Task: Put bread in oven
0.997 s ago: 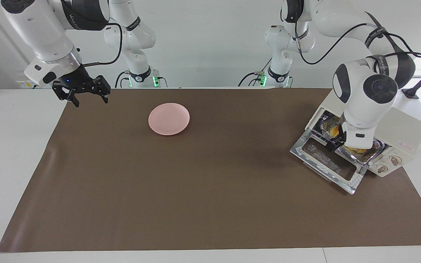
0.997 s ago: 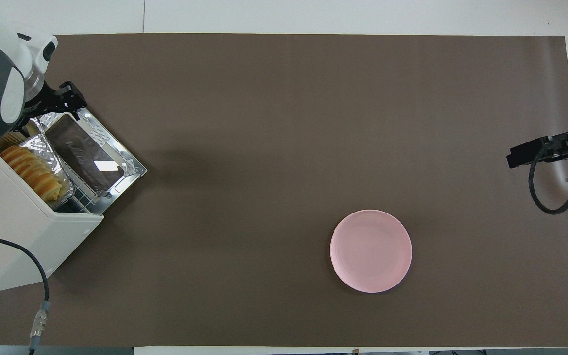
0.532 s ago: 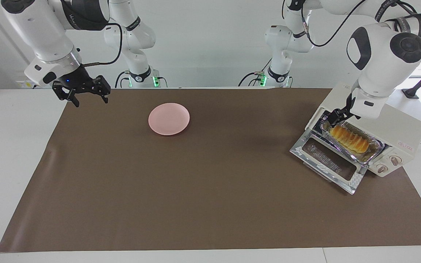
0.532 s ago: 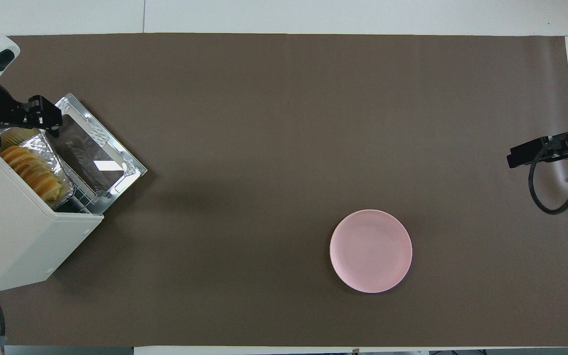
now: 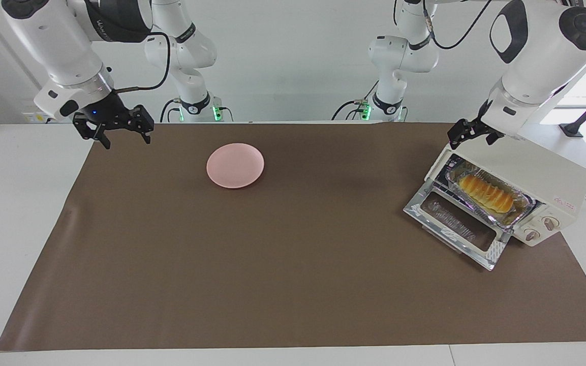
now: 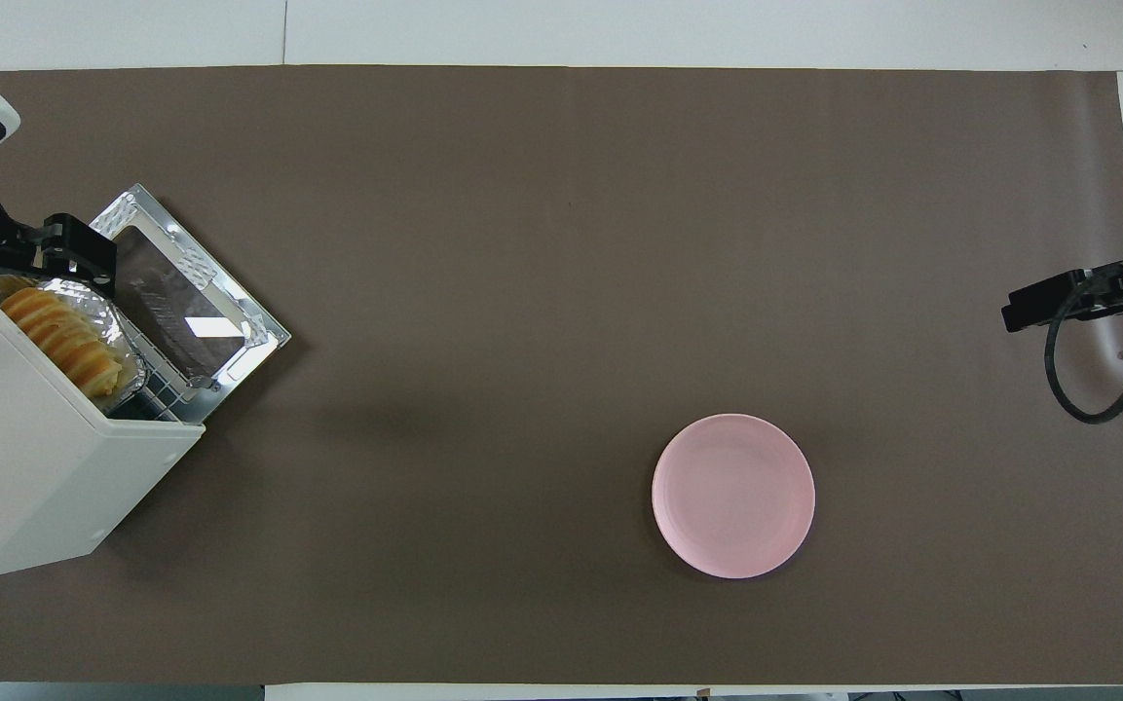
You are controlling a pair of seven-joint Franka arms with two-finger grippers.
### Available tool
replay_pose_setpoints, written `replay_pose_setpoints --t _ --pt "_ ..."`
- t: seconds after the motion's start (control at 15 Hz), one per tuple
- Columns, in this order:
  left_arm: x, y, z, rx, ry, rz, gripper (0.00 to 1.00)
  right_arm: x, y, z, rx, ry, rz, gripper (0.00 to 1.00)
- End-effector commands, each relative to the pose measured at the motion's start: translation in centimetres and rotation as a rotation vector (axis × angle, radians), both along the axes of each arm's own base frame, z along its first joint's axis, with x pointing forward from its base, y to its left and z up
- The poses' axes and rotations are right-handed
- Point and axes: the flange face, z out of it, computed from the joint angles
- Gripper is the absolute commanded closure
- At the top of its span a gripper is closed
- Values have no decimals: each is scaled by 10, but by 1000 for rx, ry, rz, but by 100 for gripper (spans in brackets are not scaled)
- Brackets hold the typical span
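Observation:
The golden ridged bread lies in a crinkled silver foil tray on the rack inside the cream-white oven, at the left arm's end of the table. The oven's glass door is dropped open. The bread and the oven also show in the overhead view. My left gripper is open and empty, up in the air over the oven's corner that is nearer to the robots. My right gripper is open and empty, waiting over the mat's edge at the right arm's end.
A pink plate sits empty on the brown mat, toward the right arm's end; it also shows in the overhead view. The oven's power cable runs off the table's edge beside the oven.
My left gripper has risen out of the oven's mouth to above the oven's corner. The bread stays in the foil tray. The right arm has not moved.

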Motion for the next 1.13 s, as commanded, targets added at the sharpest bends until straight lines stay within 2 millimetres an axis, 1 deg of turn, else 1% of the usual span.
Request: replay_pose_setpoints --t 0.0,0.13,0.33,0.47,0.73,0.86,0.93,1.0,1.06 --pt "-18 -2 9 -34 16 -33 0 -8 0 1 13 5 -4 0" --pt "-22 -6 9 -32 35 -39 0 -8 0 1 13 5 -4 0" --pt "-38 -3 13 -36 35 -34 0 -8 0 1 13 5 -2 0" --pt "-38 -4 11 -36 32 -35 0 -8 0 1 13 5 -2 0" --pt "-42 -5 7 -37 37 -38 0 -8 0 1 13 5 -2 0" --pt "-44 -4 9 -38 31 -38 0 -8 0 1 13 5 -2 0" --pt "-42 -4 8 -39 17 -36 0 -8 0 1 13 5 -2 0" --pt "-34 -4 10 -44 -31 -33 0 -8 0 1 13 5 -2 0" --pt "-31 -4 10 -47 -51 -38 0 -8 0 1 13 5 -4 0"
